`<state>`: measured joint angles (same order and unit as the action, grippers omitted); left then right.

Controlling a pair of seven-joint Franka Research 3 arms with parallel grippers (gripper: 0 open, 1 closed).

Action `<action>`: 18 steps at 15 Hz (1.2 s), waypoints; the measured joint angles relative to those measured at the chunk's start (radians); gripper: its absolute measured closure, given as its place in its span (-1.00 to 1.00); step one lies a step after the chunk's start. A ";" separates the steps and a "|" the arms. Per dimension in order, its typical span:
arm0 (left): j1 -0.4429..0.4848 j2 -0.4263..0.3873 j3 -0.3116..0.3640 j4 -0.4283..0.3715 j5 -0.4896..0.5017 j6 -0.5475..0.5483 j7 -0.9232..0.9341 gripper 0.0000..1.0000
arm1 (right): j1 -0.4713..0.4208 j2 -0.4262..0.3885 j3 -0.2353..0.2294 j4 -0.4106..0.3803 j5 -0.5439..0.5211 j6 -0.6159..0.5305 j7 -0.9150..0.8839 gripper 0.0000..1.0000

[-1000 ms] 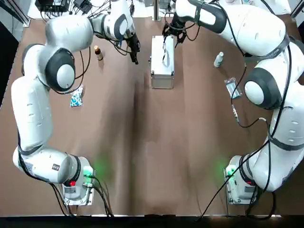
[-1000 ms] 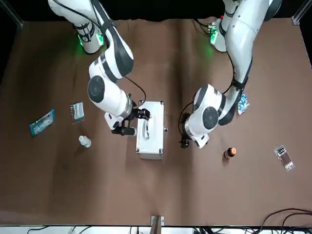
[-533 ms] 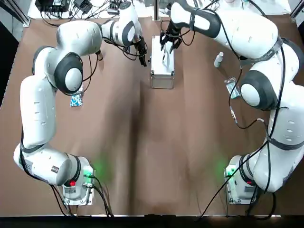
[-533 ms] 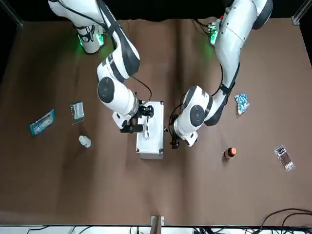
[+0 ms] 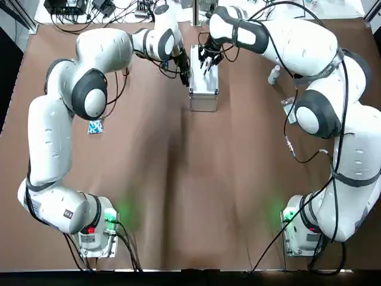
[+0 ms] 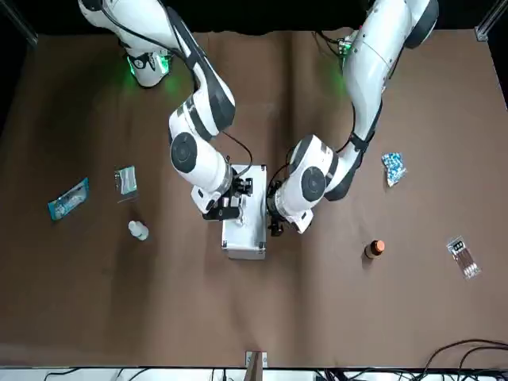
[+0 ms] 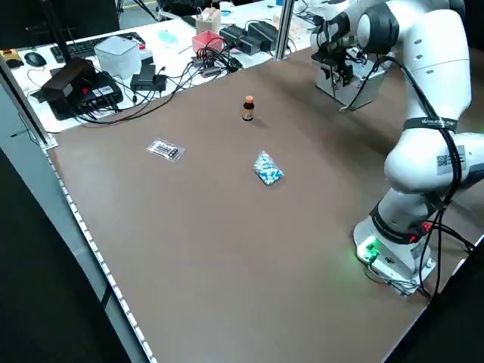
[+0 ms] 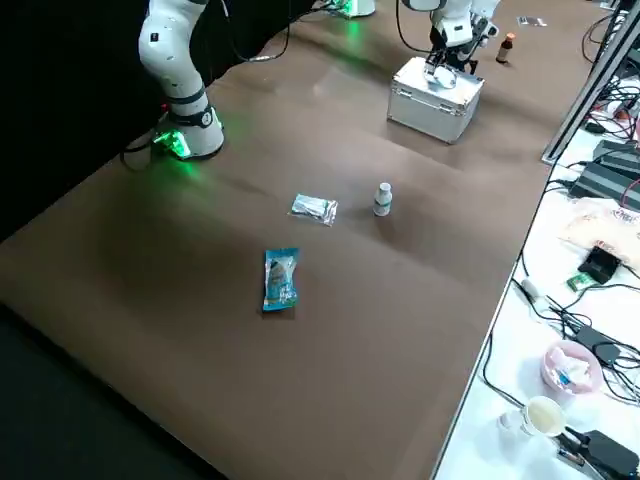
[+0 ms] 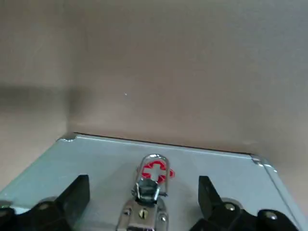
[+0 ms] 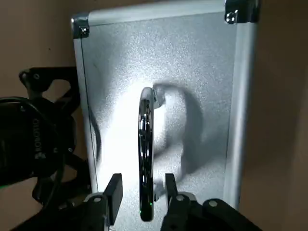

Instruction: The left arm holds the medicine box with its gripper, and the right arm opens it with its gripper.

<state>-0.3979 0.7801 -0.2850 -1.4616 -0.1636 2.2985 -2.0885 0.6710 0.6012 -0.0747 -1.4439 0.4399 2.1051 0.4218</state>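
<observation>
Straddling the handle of the medicine box (image 5: pixel 203 89), the right gripper (image 10: pixel 142 188) is not yet clamped

The silver medicine box stands closed at the far middle of the brown table (image 5: pixel 190 179), with its carrying handle (image 10: pixel 146 144) on top. The right gripper hangs over the lid. Its two fingers (image 10: pixel 113 191) are set narrowly apart, one on each side of the handle. A thin gap shows between each pad and the metal bar, so nothing is pinched.

The left gripper (image 5: pixel 184 70) sits against the box's left side face. In the left wrist view its fingers (image 9: pixel 76 196) are spread wide. The chrome latch (image 9: pixel 149 195) and the small red cross (image 9: pixel 156 169) lie between them. Whether the fingertips touch the face cannot be told.

Loose items lie well apart from the box:
- On the robot's left are a small brown bottle (image 6: pixel 375 248), a blue-and-white packet (image 6: pixel 391 168) and a clear flat packet (image 6: pixel 462 256) farther out.
- On the robot's right are a small white bottle (image 6: pixel 138 230), a clear sachet (image 6: pixel 125 181) and a long blue pouch (image 6: pixel 67 198) nearest the table's edge.
</observation>
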 joint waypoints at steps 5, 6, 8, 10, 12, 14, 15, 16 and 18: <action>-0.001 0.008 0.001 0.003 0.000 -0.001 -0.002 -0.96 | 0.000 0.001 -0.005 0.009 0.000 0.000 -0.002 0.29; -0.001 0.008 0.001 0.005 0.000 -0.002 -0.002 -0.96 | 0.000 0.001 -0.006 0.011 0.000 0.000 -0.002 0.29; 0.000 0.008 0.001 0.007 0.000 -0.006 -0.002 -0.67 | 0.000 0.001 -0.008 0.015 0.001 0.000 -0.002 0.29; 0.000 0.007 0.002 0.012 0.000 -0.008 -0.002 -0.26 | 0.000 0.001 -0.009 0.022 0.001 0.000 -0.002 0.29; 0.000 0.006 0.003 0.017 0.000 -0.011 -0.003 0.11 | 0.000 0.001 -0.010 0.024 0.002 0.000 -0.002 0.29; 0.001 0.005 0.004 0.019 0.000 -0.018 -0.006 0.36 | -0.001 0.001 -0.010 0.024 0.002 0.000 -0.002 0.29; 0.000 0.005 0.004 0.020 0.000 -0.018 -0.007 0.36 | -0.001 0.001 -0.010 0.024 0.002 0.000 -0.002 0.30; 0.000 0.005 0.004 0.020 0.000 -0.018 -0.007 0.36 | -0.001 0.001 -0.011 0.024 0.002 0.000 -0.002 0.32; 0.000 0.005 0.004 0.020 0.000 -0.018 -0.011 0.36 | -0.002 0.001 -0.011 0.024 0.002 0.000 -0.002 0.43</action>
<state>-0.3976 0.7855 -0.2809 -1.4418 -0.1637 2.2800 -2.0994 0.6692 0.6025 -0.0859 -1.4195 0.4419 2.1054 0.4196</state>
